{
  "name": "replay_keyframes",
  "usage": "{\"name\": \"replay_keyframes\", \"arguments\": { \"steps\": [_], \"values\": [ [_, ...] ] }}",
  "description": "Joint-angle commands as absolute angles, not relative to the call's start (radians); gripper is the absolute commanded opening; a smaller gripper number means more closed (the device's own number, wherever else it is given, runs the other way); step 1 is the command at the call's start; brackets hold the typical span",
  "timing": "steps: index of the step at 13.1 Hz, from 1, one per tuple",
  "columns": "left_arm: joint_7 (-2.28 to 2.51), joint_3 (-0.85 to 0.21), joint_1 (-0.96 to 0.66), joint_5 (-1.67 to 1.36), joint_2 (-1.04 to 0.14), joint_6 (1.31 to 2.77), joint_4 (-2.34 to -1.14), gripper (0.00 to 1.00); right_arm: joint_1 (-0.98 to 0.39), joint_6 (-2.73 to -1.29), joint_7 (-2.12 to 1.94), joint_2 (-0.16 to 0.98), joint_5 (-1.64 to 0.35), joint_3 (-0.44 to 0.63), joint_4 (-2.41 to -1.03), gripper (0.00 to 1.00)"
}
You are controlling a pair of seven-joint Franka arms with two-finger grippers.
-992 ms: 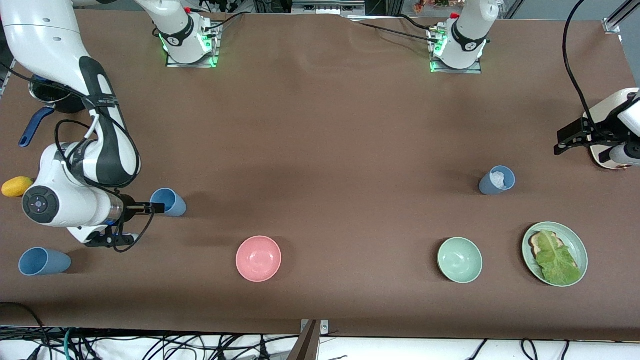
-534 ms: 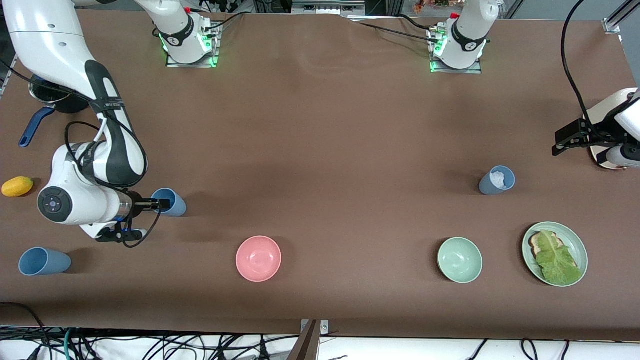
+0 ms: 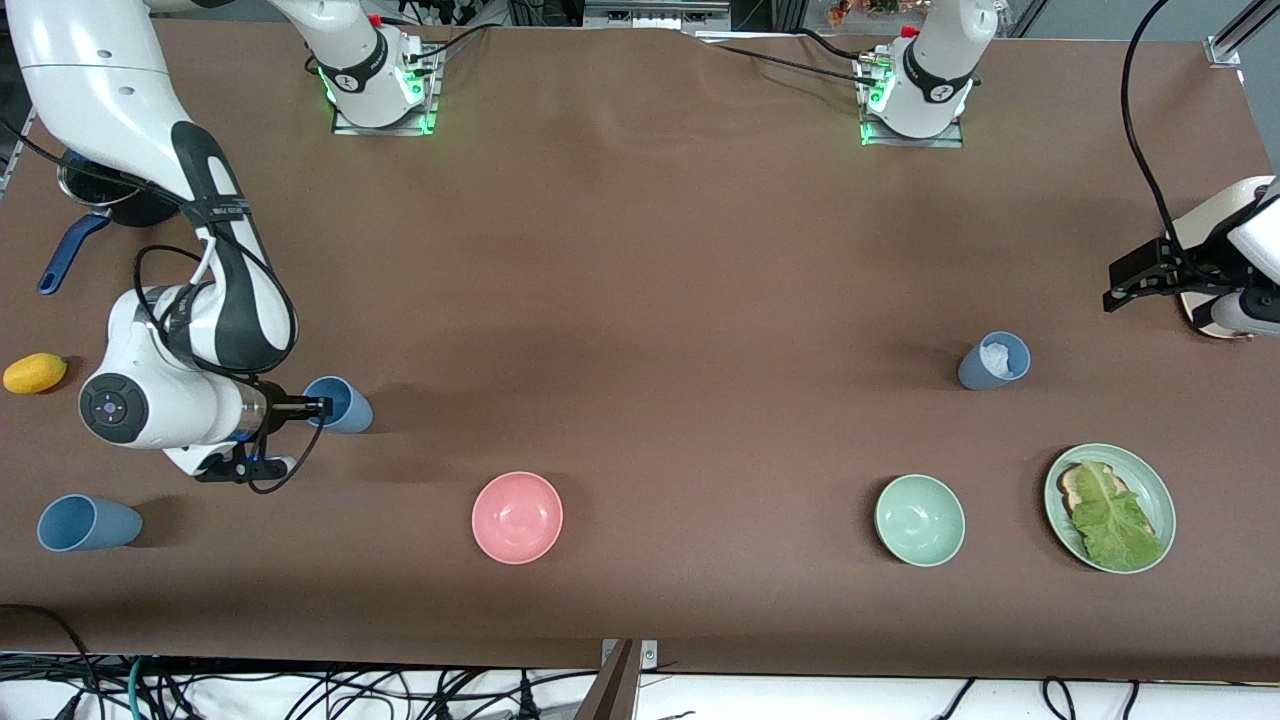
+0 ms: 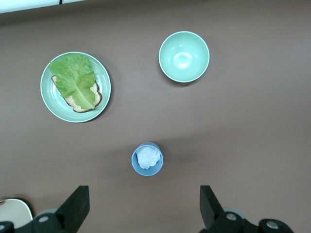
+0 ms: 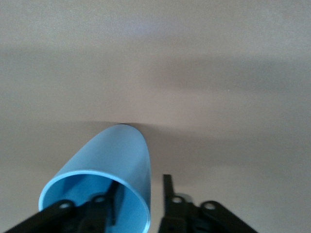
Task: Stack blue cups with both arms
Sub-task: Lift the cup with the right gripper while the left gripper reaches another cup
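Observation:
Three blue cups stand on the brown table. One [image 3: 340, 403] is at the right arm's end, and my right gripper [image 3: 318, 406] is at its rim. In the right wrist view this cup [image 5: 112, 160] has one finger inside and the other finger [image 5: 168, 191] outside its wall; the right gripper [image 5: 141, 183] is closing on the wall. A second cup [image 3: 88, 523] stands nearer the camera. The third [image 3: 993, 360] holds crumpled white paper and shows in the left wrist view [image 4: 147, 158]. My left gripper [image 3: 1125, 285] [image 4: 143, 208] waits wide open, high over the left arm's end.
A pink bowl [image 3: 517, 517], a pale-green bowl [image 3: 920, 520] and a green plate with bread and lettuce [image 3: 1150, 480] lie along the camera side. A black pot with a blue handle [image 3: 62, 257] and a yellow fruit [image 3: 35, 372] sit at the right arm's end.
My right arm has shifted toward the cup, bringing its fingers over the rim so that they straddle the wall. The left gripper has barely moved.

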State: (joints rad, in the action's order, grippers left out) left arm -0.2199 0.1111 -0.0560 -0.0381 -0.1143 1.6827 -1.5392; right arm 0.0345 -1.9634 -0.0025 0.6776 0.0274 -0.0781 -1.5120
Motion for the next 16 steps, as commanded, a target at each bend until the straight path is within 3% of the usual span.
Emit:
{"name": "replay_keyframes", "arguments": {
  "steps": [1,4,7,9,10,12,16],
  "values": [
    [-0.225,0.110,-0.063,-0.002,-0.114,1.678,-1.536,1.00,0.043,-1.965,-0.017,0.658,-0.014,-0.086,-1.526,0.02],
    [-0.222,0.110,-0.057,-0.002,-0.121,1.678,-1.537,1.00,0.041,-1.959,-0.018,0.638,-0.026,-0.084,-1.510,0.00],
    [-0.218,0.114,0.004,-0.046,-0.234,1.689,-1.532,1.00,0.035,-1.915,-0.015,0.580,-0.025,-0.086,-1.505,0.00],
    [-0.200,0.114,0.011,-0.040,-0.375,1.684,-1.510,1.00,0.035,-1.863,-0.020,0.534,-0.025,-0.086,-1.500,0.00],
    [-0.212,0.112,0.020,-0.035,-0.380,1.675,-1.531,1.00,0.035,-1.829,-0.015,0.506,-0.025,-0.086,-1.502,0.00],
    [-0.225,0.110,0.041,-0.034,-0.376,1.736,-1.641,1.00,0.035,-1.770,-0.020,0.445,-0.025,-0.086,-1.500,0.00],
    [-0.224,0.109,0.044,-0.035,-0.305,2.065,-1.934,1.00,0.035,-1.658,-0.020,0.353,-0.018,-0.081,-1.487,0.00]
  ]
}}
